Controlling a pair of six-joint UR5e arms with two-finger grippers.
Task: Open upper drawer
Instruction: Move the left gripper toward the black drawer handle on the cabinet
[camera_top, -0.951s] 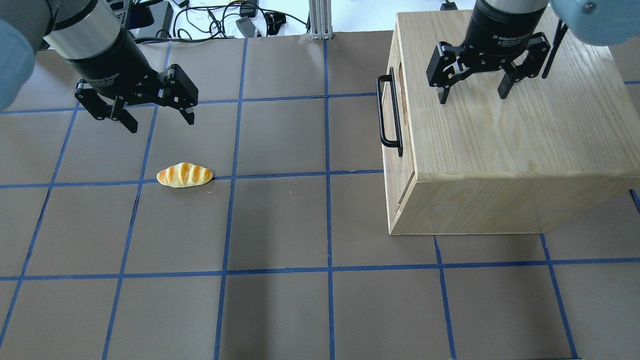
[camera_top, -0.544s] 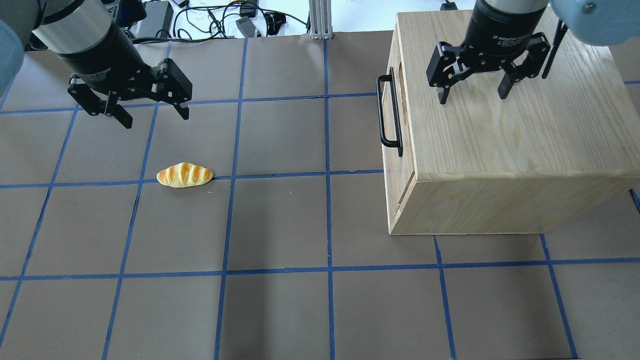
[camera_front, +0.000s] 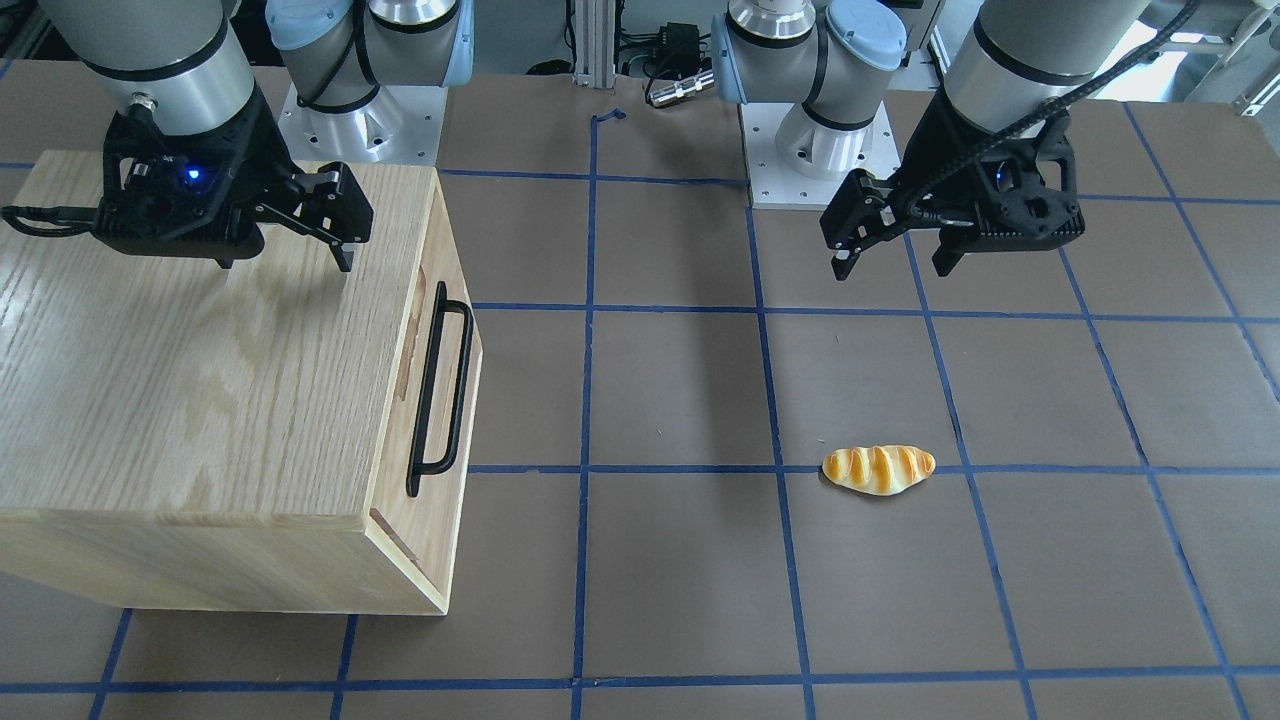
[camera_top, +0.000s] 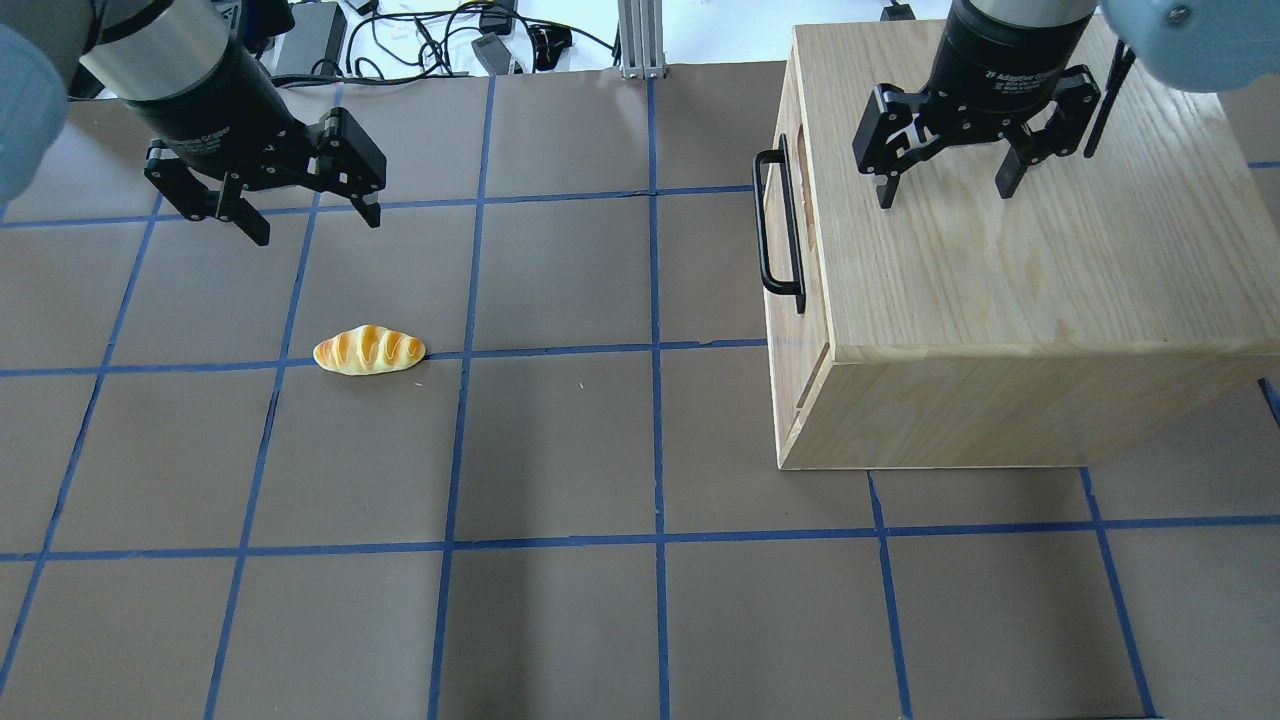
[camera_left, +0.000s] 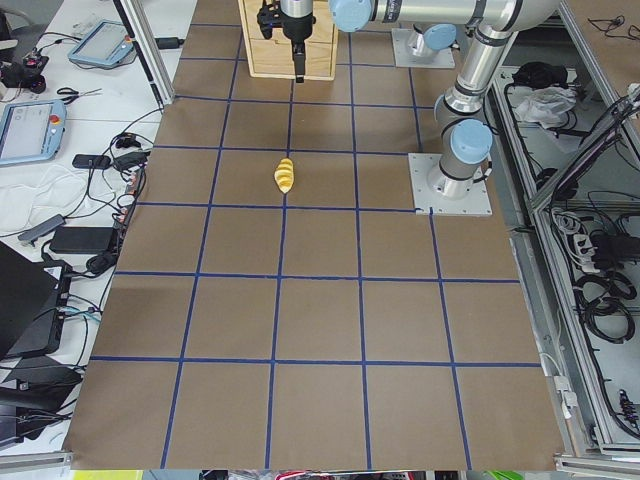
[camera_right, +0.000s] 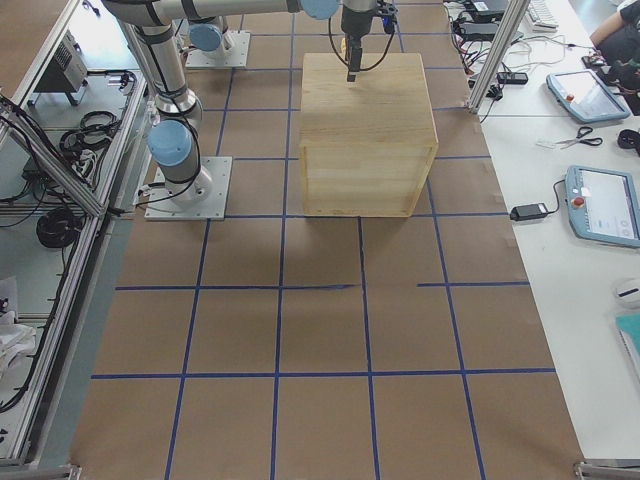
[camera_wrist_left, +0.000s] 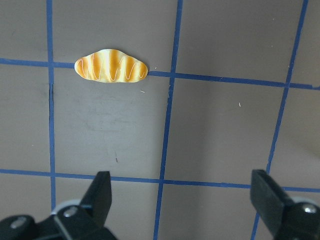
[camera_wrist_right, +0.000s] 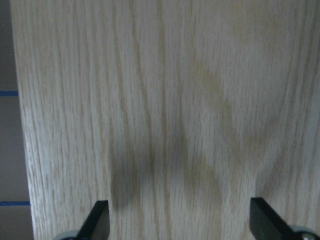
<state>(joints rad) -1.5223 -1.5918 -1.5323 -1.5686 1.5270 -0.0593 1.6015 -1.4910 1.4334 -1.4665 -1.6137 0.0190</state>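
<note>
One view, front-facing: upper drawer (camera_front: 432, 262) closed | exterior right: cabinet (camera_right: 368, 180) side only

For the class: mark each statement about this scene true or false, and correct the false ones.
1. The right gripper hangs open above the cabinet top. True.
2. The left gripper holds the bread roll. False: it is open and empty, and the roll lies on the table apart from it.
3. The upper drawer is pulled far out. False: its front sits closed against the cabinet.
4. No gripper touches the black bar handle. True.
</note>
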